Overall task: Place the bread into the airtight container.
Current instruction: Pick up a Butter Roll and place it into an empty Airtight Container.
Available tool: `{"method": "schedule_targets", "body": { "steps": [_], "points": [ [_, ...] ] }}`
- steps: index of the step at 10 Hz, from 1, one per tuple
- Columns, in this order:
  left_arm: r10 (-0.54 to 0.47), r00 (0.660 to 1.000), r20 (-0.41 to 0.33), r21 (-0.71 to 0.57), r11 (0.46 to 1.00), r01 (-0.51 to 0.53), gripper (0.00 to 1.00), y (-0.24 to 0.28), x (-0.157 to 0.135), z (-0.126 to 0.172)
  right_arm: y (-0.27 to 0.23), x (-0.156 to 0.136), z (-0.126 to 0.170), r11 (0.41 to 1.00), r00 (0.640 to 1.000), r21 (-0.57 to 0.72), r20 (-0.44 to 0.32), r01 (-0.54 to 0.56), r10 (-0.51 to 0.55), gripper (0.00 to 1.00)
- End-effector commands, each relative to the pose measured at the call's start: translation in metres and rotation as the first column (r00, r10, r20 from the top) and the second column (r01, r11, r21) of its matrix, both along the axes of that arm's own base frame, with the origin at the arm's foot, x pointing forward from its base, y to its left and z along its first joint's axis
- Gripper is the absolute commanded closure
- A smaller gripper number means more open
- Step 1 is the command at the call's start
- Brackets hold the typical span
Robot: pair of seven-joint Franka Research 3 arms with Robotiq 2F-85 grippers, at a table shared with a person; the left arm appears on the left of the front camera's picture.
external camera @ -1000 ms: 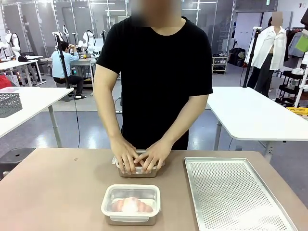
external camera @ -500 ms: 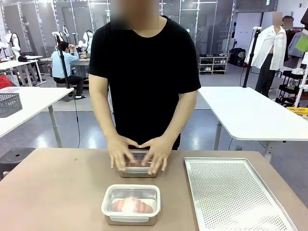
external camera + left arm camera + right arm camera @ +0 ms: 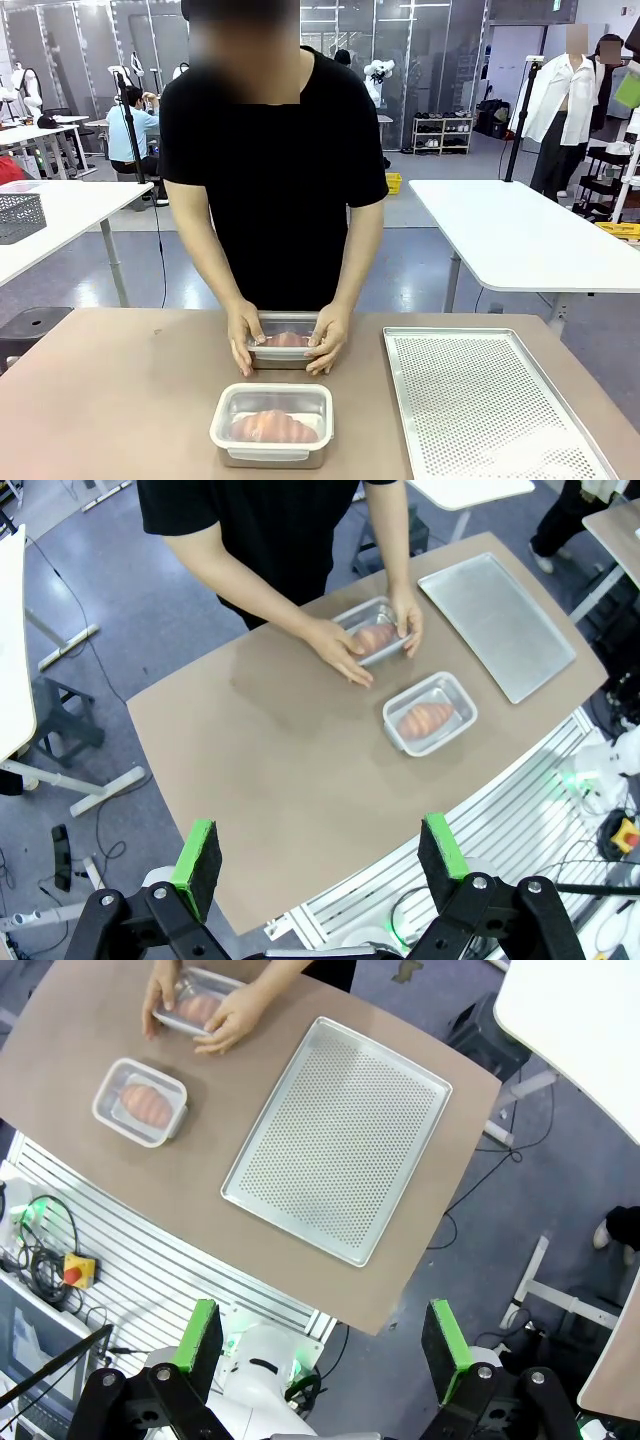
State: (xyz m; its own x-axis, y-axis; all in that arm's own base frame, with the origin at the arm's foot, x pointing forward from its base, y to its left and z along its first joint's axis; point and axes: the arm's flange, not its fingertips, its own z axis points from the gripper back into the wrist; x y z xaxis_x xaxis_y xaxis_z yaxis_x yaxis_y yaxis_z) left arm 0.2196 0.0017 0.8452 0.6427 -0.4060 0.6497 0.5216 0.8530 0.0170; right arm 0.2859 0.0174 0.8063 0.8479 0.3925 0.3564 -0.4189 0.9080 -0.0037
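Two metal airtight containers sit on the brown table, each holding a piece of bread under a clear lid. The near container (image 3: 272, 425) (image 3: 430, 713) (image 3: 142, 1100) shows its bread (image 3: 273, 427) through the lid. The far container (image 3: 285, 345) (image 3: 372, 640) (image 3: 200, 1005) is clasped at both ends by the person's hands (image 3: 243, 345), with its bread (image 3: 286, 340) between them. My left gripper (image 3: 320, 855) hangs open high above the table's near edge, with nothing between its fingers. High off the table's right end my right gripper (image 3: 322, 1340) is also open and holds nothing.
A perforated metal tray (image 3: 480, 400) (image 3: 495, 625) (image 3: 335, 1140) lies on the right half of the table. The person stands at the far edge. Bare tabletop (image 3: 110, 400) stretches to the left of the containers. White tables stand in the background.
The person's hands have slid from the top of the far container's lid to its two ends, and the body has shifted to picture left. The near container has not moved.
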Motion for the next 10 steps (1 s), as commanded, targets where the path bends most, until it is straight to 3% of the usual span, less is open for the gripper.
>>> {"method": "schedule_targets", "body": {
  "steps": [1,10],
  "points": [
    [-0.010,1.000,0.000,0.004,1.000,0.010,0.00,-0.0004,-0.0004,0.0018,-0.0028,-0.0001,0.0009,1.000,1.000,-0.005,0.006,-0.006,0.006,0.00],
    [-0.010,1.000,0.000,0.004,1.000,0.010,0.00,-0.0004,-0.0004,0.0018,-0.0028,-0.0001,0.0009,1.000,1.000,-0.005,0.006,-0.006,0.006,0.00]
  ]
}}
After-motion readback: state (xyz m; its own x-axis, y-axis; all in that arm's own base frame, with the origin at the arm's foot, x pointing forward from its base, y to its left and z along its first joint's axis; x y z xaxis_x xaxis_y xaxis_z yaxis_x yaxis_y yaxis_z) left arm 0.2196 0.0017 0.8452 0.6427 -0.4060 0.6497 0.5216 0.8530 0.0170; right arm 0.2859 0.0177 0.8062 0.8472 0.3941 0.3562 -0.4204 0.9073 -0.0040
